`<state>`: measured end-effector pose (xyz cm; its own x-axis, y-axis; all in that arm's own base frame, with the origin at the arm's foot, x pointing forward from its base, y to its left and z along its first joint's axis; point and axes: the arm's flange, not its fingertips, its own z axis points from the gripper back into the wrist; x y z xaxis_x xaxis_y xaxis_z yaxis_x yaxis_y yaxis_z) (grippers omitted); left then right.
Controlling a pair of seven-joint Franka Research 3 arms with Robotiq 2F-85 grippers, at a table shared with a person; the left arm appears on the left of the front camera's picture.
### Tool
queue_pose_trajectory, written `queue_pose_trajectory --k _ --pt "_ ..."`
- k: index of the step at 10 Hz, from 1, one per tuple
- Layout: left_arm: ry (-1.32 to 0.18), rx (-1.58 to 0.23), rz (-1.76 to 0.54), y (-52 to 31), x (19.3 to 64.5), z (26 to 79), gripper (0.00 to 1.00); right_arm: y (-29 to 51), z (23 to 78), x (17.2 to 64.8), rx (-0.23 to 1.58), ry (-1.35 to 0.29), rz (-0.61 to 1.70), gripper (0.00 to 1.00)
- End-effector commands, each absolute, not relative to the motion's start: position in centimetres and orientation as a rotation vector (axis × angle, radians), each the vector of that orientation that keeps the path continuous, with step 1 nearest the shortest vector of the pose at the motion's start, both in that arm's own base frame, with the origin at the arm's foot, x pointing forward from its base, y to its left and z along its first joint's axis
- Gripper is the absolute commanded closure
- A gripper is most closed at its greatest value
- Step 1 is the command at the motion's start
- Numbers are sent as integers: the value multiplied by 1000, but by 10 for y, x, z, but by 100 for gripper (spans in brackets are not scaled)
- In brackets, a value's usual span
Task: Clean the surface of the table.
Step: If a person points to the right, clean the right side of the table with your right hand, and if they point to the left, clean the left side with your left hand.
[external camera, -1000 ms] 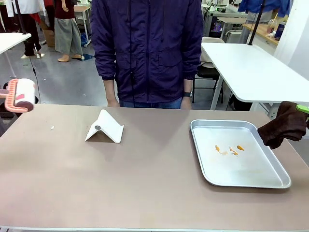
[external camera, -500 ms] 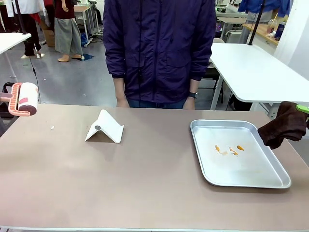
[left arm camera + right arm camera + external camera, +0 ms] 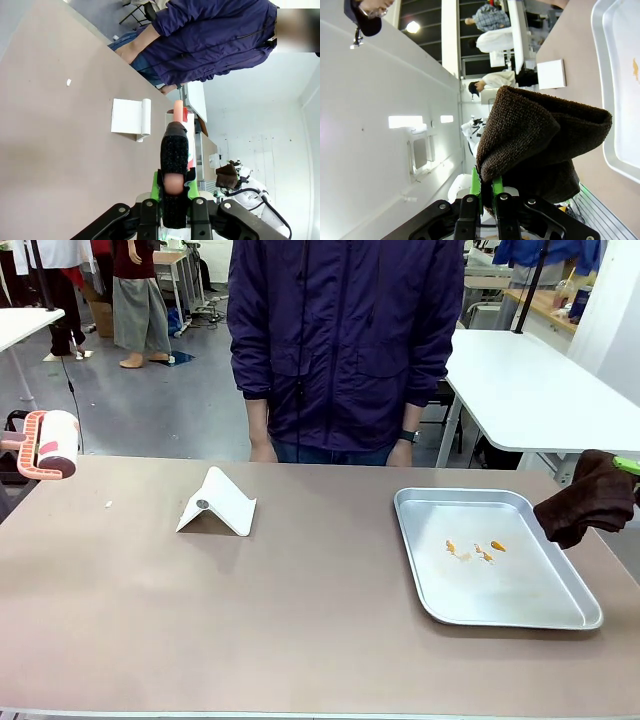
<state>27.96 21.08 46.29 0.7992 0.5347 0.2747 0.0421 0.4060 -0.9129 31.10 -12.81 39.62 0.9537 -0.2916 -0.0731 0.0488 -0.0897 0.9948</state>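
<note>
My left claw (image 3: 173, 192) is clamped on a lint roller (image 3: 50, 443), held up at the worktop's (image 3: 300, 620) far-left corner. My right claw (image 3: 486, 187) pinches a brown cloth (image 3: 590, 497) at the right edge, near the far corner. On the worktop: a metal tray (image 3: 520, 590) with orange bits (image 3: 475, 550) by the right edge, a white folded stand (image 3: 220, 505) toward the far-left, a white crumb (image 3: 108, 505) near the left edge. A person (image 3: 340, 340) stands at the far edge.
</note>
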Motion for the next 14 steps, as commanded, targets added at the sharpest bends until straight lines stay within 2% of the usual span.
queue_pose_trajectory --k 1,8,10,14 --pt "-587 -1058 374 210 291 459 78 -128 402 310 1641 -189 -287 100" --pt "-435 -852 465 227 392 409 78 -128 402 310 1641 -189 -287 100" --pt "-461 -784 501 237 407 392 78 -128 402 310 1641 -189 -287 100" --pt "-464 -792 500 256 419 370 78 -128 402 310 1641 -189 -287 100"
